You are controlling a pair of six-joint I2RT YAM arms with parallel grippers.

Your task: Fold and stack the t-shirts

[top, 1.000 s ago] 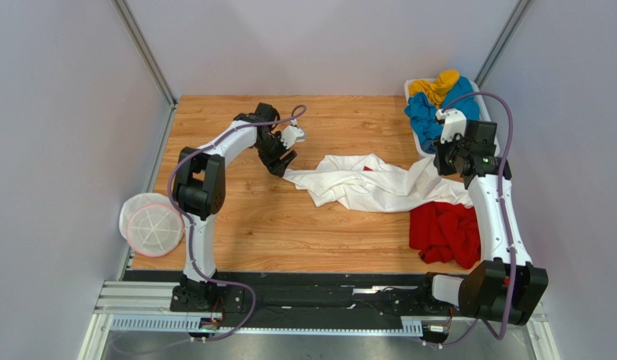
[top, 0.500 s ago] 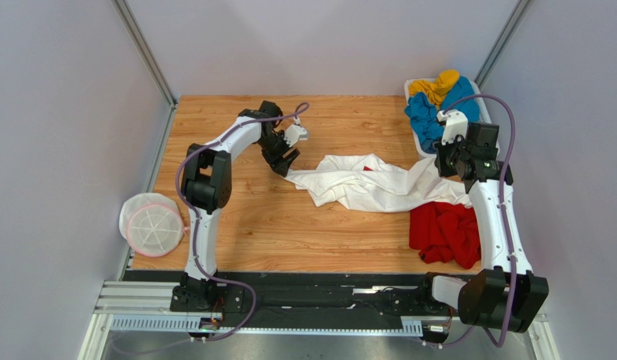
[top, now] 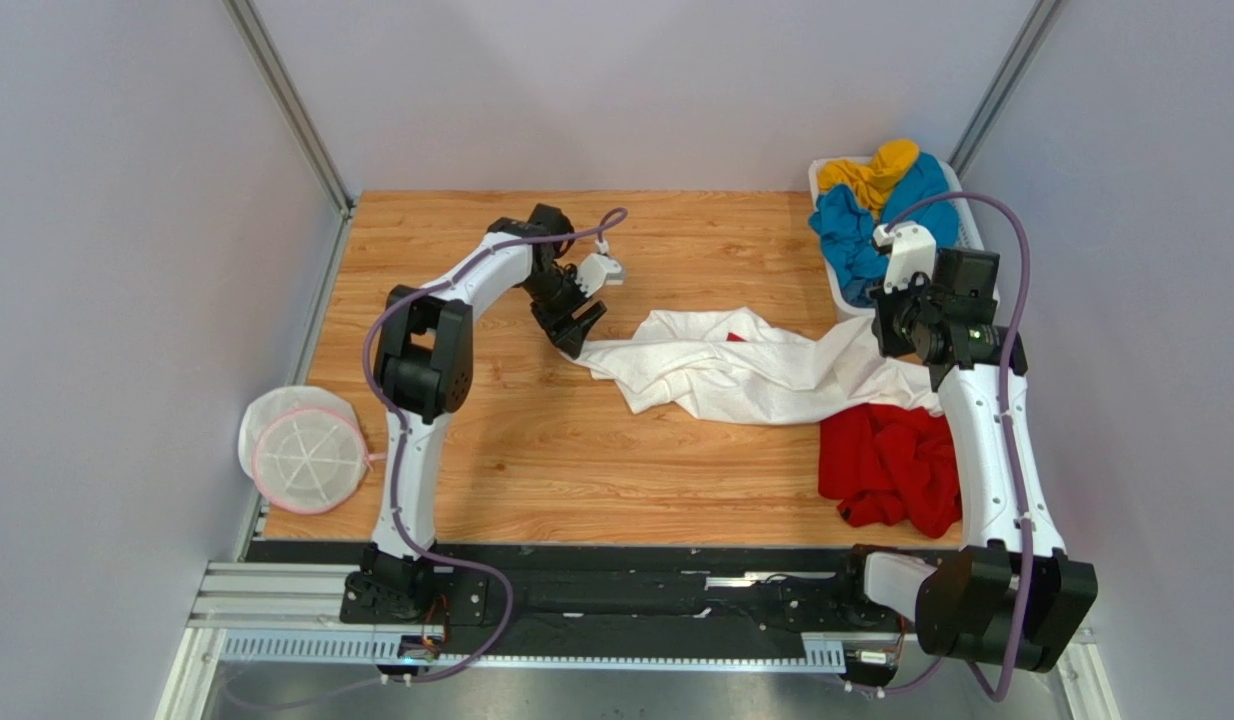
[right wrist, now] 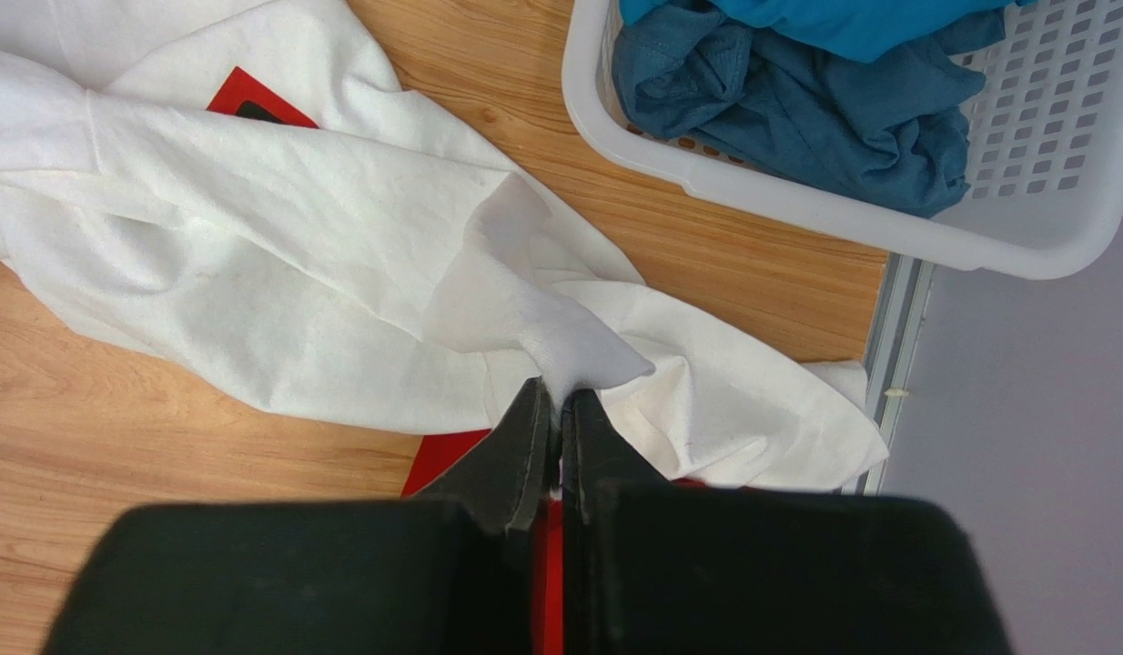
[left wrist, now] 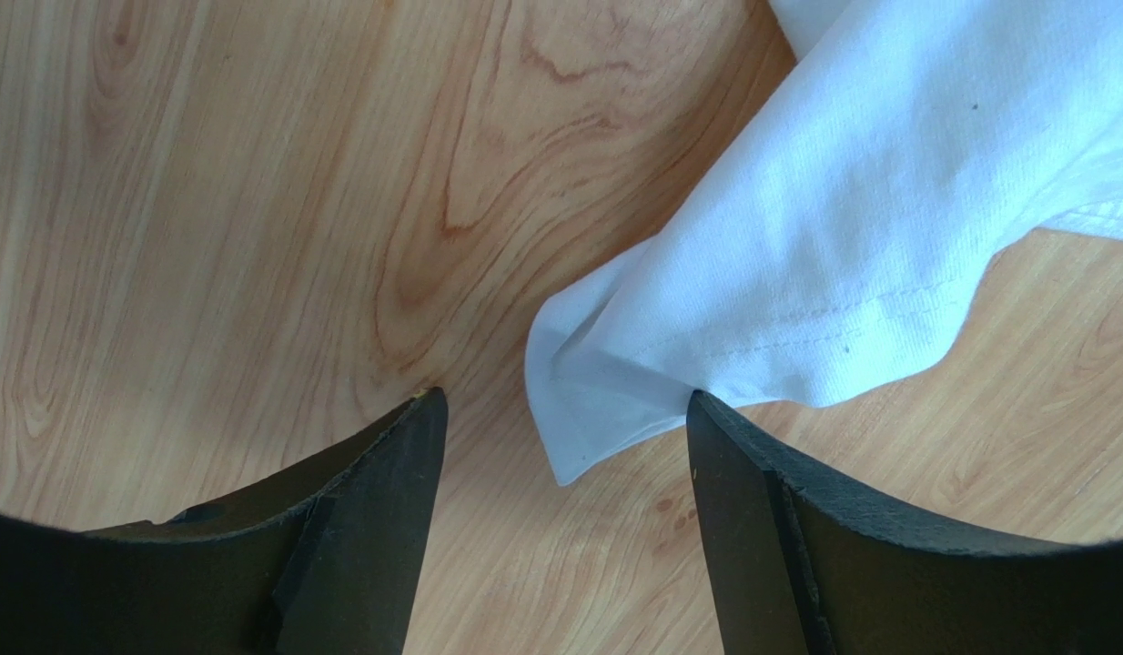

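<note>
A crumpled white t-shirt (top: 751, 368) lies across the middle of the table, a bit of its red print (right wrist: 260, 98) showing. My left gripper (top: 574, 327) stands open over the shirt's left corner (left wrist: 594, 410), which lies between its fingers, close to the right one. My right gripper (right wrist: 555, 399) is shut on a pinched fold of the white t-shirt (right wrist: 567, 341) and holds it lifted at the right. A red t-shirt (top: 886, 465) lies bunched at the right front. Blue (top: 856, 233) and yellow (top: 871, 168) t-shirts fill the basket.
The white lattice basket (top: 961, 203) stands at the back right corner, its rim (right wrist: 745, 184) just beyond my right gripper. A round white mesh item with a pink rim (top: 303, 447) hangs off the table's left edge. Grey walls close in both sides.
My left gripper has shifted a little to the right, onto the white shirt's left corner, and its arm has swung with it. The right gripper keeps its hold and has hardly moved.
</note>
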